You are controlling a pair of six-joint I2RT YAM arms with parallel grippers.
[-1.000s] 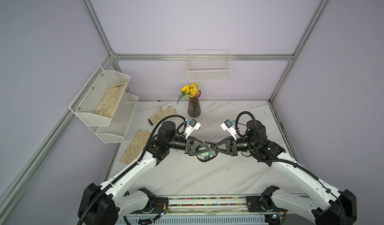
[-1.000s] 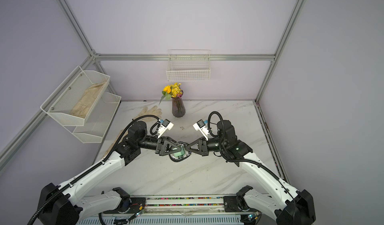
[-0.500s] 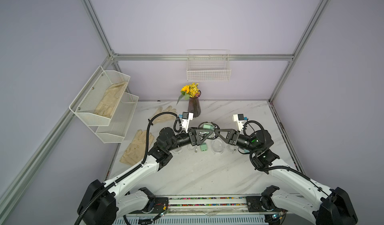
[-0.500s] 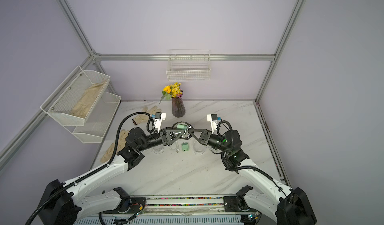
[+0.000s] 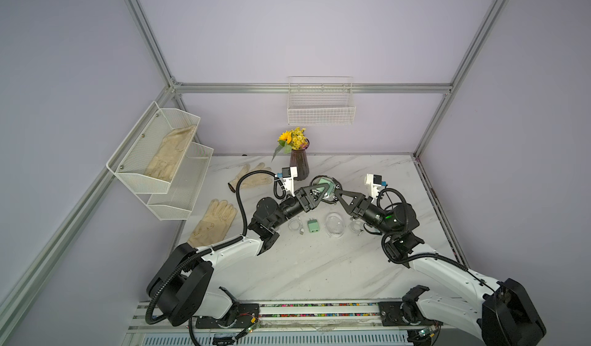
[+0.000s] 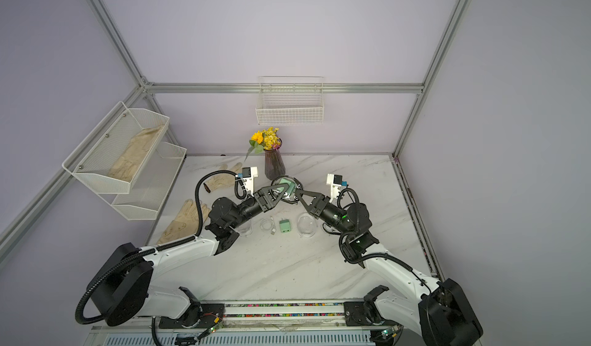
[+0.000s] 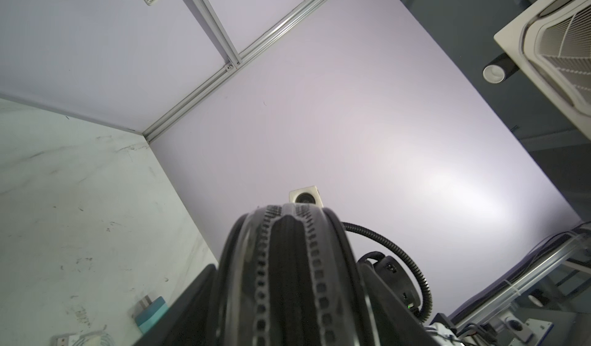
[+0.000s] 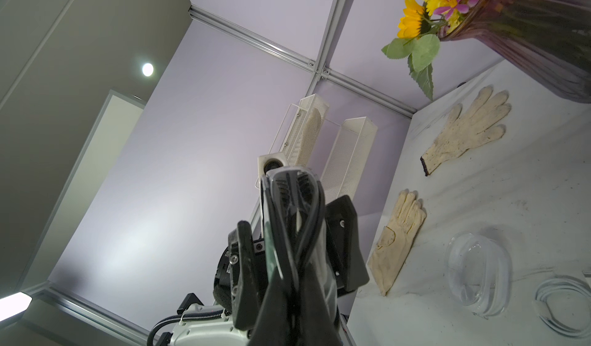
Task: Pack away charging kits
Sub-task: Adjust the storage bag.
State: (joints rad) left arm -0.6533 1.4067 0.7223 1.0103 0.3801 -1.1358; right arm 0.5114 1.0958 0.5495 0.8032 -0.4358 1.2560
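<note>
Your right gripper (image 5: 335, 192) pinches the zip case (image 5: 327, 198) from four o'clock, probably bracing it for zipping; whether the left gripper (image 5: 321, 187), at eight, grips is unclear.

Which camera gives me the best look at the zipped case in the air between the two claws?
A top view. There the zipped case faces the camera, showing its round outline and the mint adapter inside. The left wrist view shows only its zipper edge, very close; the right wrist view shows it edge-on.
</note>
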